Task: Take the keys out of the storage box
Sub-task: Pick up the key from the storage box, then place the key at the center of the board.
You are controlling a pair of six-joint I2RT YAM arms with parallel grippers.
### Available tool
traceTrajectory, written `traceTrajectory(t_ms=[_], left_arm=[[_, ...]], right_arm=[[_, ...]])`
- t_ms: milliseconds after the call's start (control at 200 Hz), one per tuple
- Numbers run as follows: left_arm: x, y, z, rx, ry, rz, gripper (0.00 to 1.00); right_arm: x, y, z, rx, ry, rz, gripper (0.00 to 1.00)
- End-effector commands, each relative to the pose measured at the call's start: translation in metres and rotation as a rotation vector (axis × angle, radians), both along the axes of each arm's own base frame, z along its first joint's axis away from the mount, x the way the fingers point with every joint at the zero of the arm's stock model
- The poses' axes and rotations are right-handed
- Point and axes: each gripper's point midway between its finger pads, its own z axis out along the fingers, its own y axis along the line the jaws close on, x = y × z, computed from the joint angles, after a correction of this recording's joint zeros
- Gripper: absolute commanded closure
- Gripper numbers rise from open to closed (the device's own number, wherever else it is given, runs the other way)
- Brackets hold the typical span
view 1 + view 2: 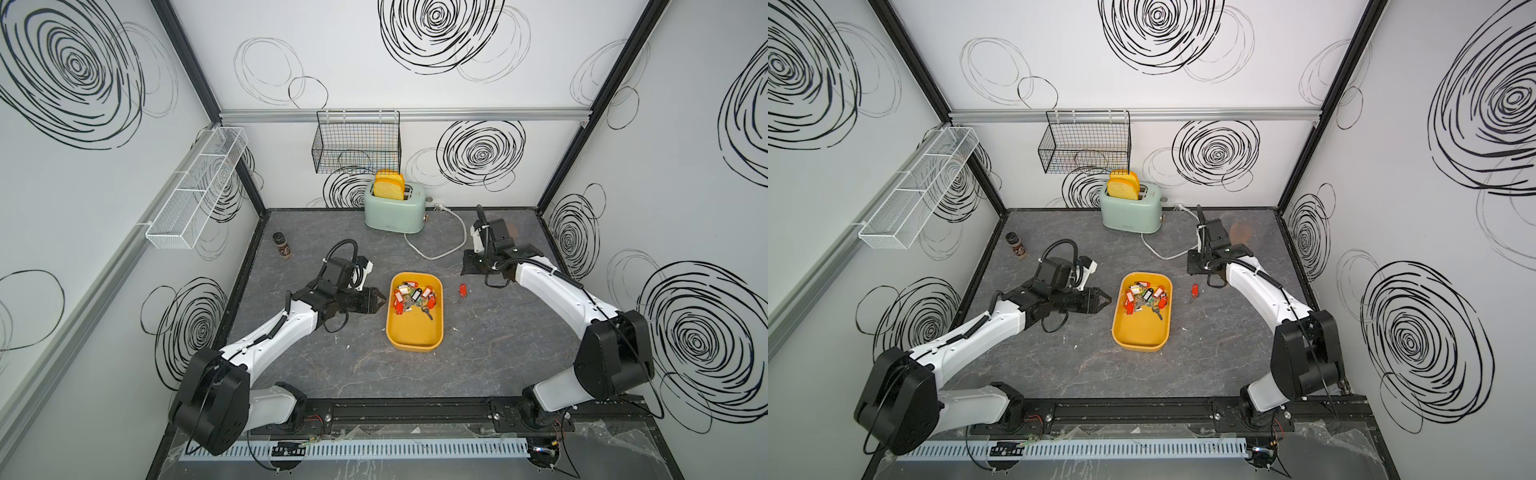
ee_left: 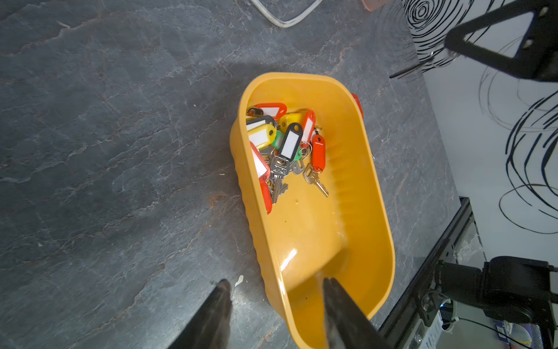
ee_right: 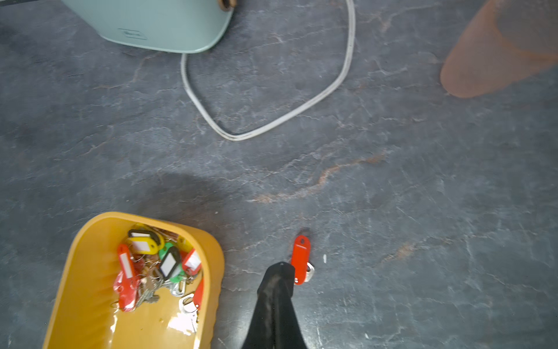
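Note:
The storage box, a shallow mustard-yellow tray, lies mid-table in both top views. The keys with red, yellow, black and green tags are piled at its far end. One red-tagged key lies on the table just right of the box. My left gripper is open and empty at the box's left wall. In the left wrist view one finger shows over the box and one over the table. My right gripper is shut on nothing, its tip beside the loose red key.
A mint toaster with bread slices stands at the back, its white cord looping over the table. A spice jar stands at the left. A black wire basket and a white mesh basket hang on the walls.

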Motion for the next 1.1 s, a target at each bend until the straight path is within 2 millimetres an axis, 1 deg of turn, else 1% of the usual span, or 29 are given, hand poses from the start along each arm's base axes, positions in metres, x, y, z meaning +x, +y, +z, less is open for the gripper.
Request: traceTrajectory(t_ms=[0,175,325,440,645,860,985,1096], left_arm=[[0.010,-0.007,0.013,-0.014,-0.049,-0.018,0.47],[0.011,-0.007,0.011,-0.004,-0.044,-0.018,0.47],[0.011,-0.006,0.008,0.002,-0.040,-0.019,0.47],[0.011,-0.006,0.007,0.008,-0.039,-0.018,0.47],[0.011,-0.004,0.004,0.020,-0.040,-0.016,0.47],[0.011,-0.003,0.001,0.025,-0.037,-0.014,0.46],[0.010,-0.002,-0.001,0.029,-0.035,-0.013,0.46],[0.010,-0.001,-0.002,0.033,-0.035,-0.009,0.46]], right_arm=[[-0.005,-0.024,-0.012,-0.019,0.038,-0.072,1.00],[-0.004,-0.050,-0.035,-0.034,0.074,-0.141,1.00],[-0.005,-0.059,-0.053,-0.039,0.100,-0.161,1.00],[-0.006,-0.061,-0.066,-0.044,0.126,-0.167,1.00],[-0.006,-0.060,-0.082,-0.045,0.147,-0.170,1.00],[-0.006,-0.060,-0.096,-0.049,0.167,-0.172,0.99],[-0.009,-0.062,-0.106,-0.057,0.192,-0.176,0.98],[-0.012,-0.062,-0.112,-0.059,0.204,-0.177,0.97]])
